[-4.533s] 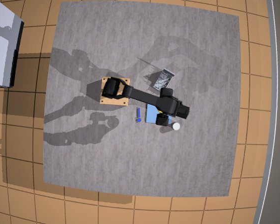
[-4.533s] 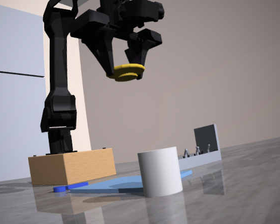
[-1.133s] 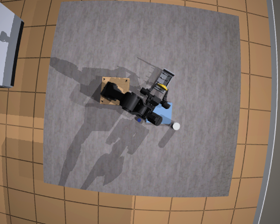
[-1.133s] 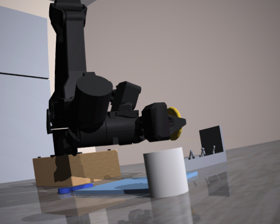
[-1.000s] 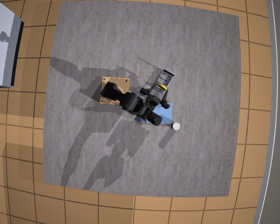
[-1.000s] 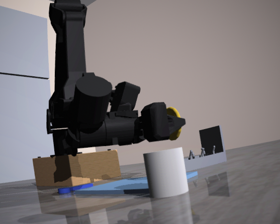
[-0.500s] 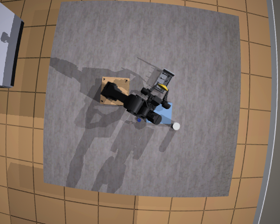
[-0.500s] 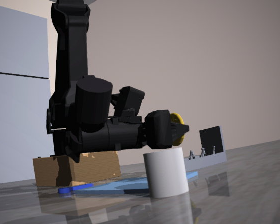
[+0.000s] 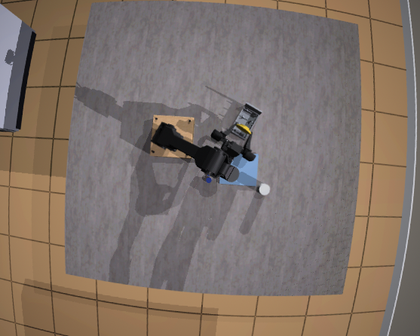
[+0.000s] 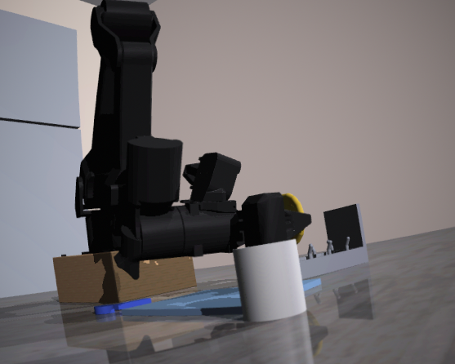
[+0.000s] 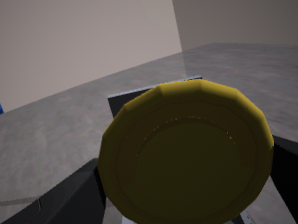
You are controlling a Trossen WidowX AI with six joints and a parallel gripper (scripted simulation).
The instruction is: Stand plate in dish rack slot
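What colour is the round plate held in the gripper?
Yellow: the round plate shows best in the wrist view.

plate (image 11: 186, 156): yellow, round w/ raised rim, on edge, near vertical, face toward wrist cam; off the table, clamped in gripper (image 10: 299, 222); sits over near end of rack
dish rack (image 10: 337, 255): grey, low base w/ small upright pegs, dark tall end panel at far end; flat on table; no plate in slots yet
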